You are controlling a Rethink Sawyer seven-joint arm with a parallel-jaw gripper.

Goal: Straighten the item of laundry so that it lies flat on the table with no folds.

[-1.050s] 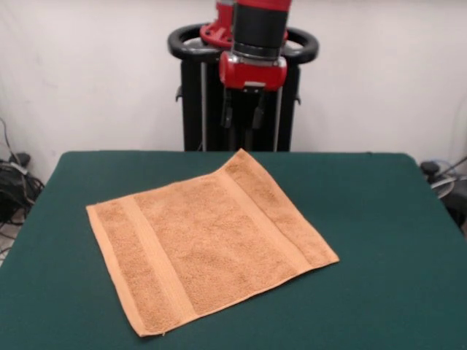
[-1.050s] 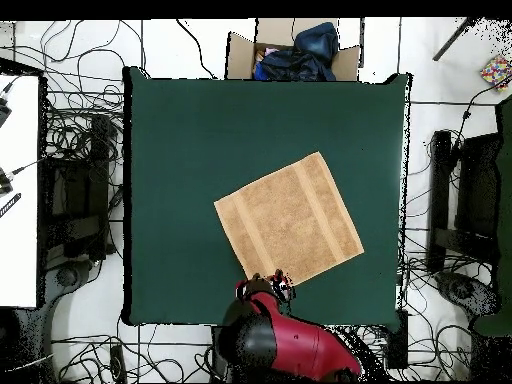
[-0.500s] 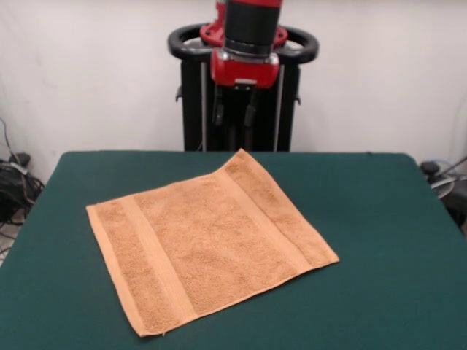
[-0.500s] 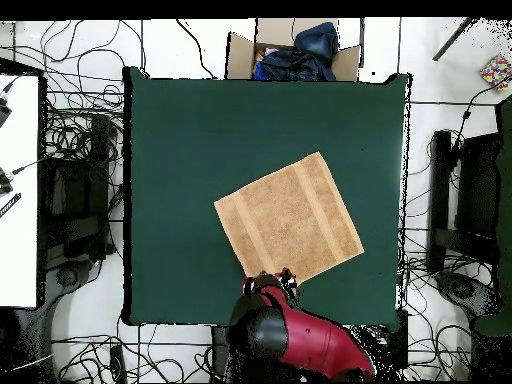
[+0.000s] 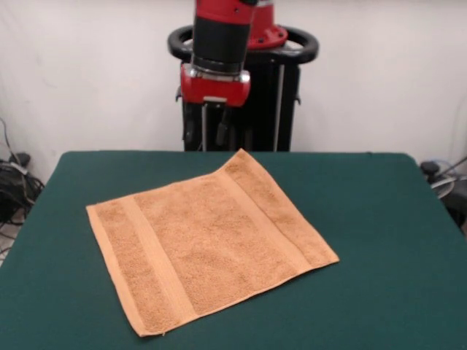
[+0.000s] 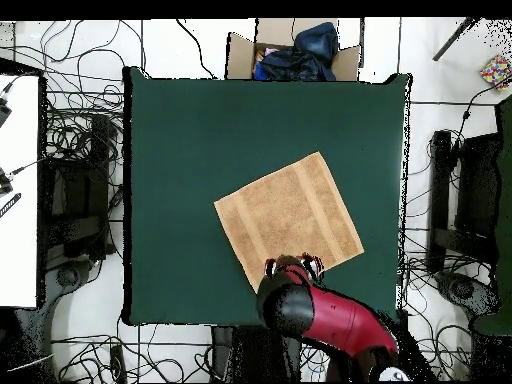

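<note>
The towel [image 5: 208, 237] lies spread out on the green desk [image 5: 379, 219], turned a bit like a diamond, a little nearer the robot's side than the middle. It looks flat already, with no folds that I can see, and its two woven bands [image 5: 259, 219] run straight across it. From above, the towel [image 6: 288, 220] shows three of its four corners, and the desk [image 6: 200, 130] has lots of bare room around it. So the big danger now is spoiling a good job. The red arm [image 6: 335, 320] hangs over the edge of the towel on the robot's side. If it drops down and drags sideways, it could bunch the cloth or flip a corner over. The hand [image 5: 206, 125] is up in the air above the far corner, holding nothing, and its two thin fingers [image 5: 223, 128] hang down with a wide gap between them. If those fingers pinch the cloth and lift, they could pull up a bump or make a new fold. I think the safest thing is for the hand to stay off the towel.
</note>
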